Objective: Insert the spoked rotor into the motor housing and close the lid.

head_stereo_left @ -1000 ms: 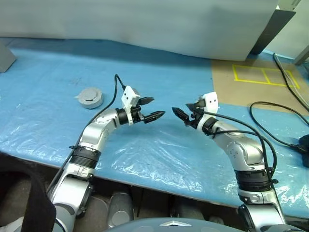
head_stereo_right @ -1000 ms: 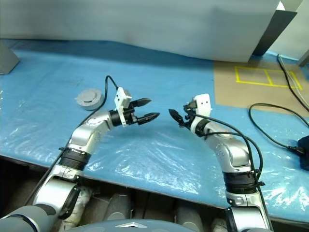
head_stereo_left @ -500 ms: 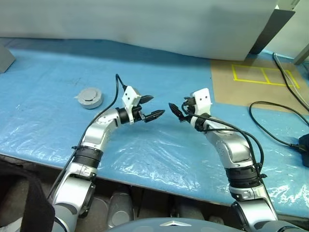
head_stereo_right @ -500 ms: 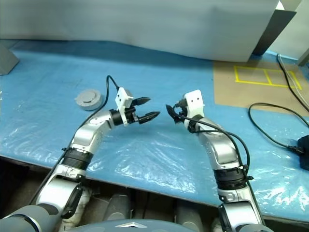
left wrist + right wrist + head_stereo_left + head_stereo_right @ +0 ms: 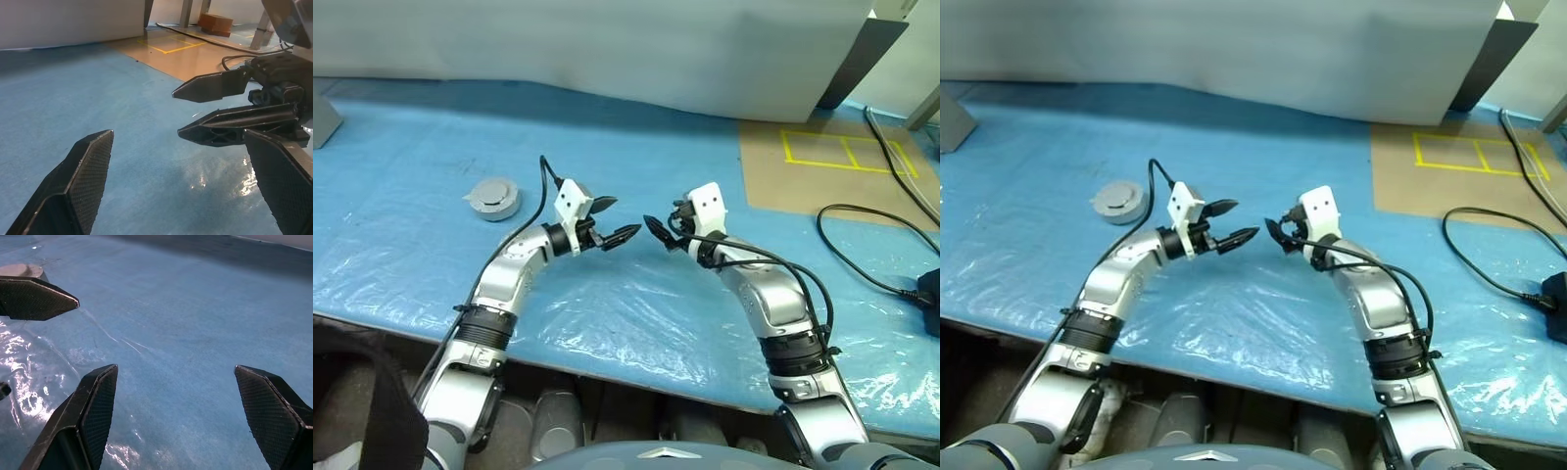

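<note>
Hovering with fingers spread and nothing held, my left claw [image 5: 609,221] faces my right claw [image 5: 664,229], which has swung in closer than before. The motor housing [image 5: 494,198], seemingly lidded, sits well apart on the blue-covered counter [image 5: 636,157].

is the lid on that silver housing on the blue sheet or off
On, it seems: the motor housing stands upright with a flat grey lid capping it and no copper windings showing. Whether it is fully seated cannot be told.
</note>
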Tool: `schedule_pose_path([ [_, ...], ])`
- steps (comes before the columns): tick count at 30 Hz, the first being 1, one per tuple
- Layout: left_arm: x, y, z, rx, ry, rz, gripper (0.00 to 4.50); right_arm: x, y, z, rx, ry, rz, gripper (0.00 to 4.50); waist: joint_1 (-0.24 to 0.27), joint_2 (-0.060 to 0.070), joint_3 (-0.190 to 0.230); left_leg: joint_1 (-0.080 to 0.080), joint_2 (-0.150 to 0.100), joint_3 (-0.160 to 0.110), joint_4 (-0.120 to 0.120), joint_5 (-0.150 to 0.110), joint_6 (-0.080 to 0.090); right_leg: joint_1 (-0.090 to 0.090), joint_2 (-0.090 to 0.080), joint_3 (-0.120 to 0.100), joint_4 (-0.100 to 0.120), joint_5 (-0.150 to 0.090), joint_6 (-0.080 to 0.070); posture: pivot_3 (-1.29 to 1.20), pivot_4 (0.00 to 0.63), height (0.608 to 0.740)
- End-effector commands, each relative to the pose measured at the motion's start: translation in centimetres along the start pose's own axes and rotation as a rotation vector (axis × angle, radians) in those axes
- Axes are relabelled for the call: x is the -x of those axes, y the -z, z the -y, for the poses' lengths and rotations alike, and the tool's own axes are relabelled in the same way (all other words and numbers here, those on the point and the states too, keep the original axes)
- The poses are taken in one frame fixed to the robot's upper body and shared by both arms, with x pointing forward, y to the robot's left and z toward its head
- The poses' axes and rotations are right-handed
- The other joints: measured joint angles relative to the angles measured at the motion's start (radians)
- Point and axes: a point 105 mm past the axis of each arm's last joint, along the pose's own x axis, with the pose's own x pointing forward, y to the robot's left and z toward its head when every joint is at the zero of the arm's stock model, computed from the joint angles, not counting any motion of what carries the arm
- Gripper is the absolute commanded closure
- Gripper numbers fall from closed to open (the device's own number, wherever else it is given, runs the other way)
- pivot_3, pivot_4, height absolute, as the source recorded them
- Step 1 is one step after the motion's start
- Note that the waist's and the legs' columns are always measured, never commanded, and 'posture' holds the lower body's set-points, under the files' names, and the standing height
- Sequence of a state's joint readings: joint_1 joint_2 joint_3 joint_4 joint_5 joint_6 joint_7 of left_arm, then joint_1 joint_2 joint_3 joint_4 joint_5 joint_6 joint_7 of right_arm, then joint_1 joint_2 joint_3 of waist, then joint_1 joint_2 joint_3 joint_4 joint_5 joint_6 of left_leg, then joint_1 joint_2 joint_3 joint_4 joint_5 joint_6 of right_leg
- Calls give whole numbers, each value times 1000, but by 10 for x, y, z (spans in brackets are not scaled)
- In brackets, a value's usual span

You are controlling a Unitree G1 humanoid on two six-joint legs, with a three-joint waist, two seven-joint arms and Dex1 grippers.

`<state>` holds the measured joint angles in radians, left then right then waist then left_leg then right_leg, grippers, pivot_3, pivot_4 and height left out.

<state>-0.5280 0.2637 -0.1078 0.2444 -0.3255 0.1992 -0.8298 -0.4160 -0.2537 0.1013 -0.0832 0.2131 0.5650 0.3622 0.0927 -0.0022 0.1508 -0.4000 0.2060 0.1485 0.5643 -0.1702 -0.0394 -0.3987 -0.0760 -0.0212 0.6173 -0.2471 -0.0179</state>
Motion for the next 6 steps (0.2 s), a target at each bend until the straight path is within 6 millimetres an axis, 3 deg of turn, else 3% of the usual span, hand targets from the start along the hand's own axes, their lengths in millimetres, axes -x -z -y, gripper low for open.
schedule_pose_path([
  [1, 1, -17, -3, -44, -17, 49, 38, -2, -13, 0, 20, -5, 48, 528, 0, 0, 0, 0, 0, 0, 0, 0, 0, 0, 0, 0, 0, 0, 0, 0, 150, 740],
  [6, 1, -18, -4, -46, -20, 49, 38, -3, -13, 0, 23, -5, 51, 528, 0, 0, 0, 0, 0, 0, 0, 0, 0, 0, 0, 0, 0, 0, 0, 0, 150, 740],
])
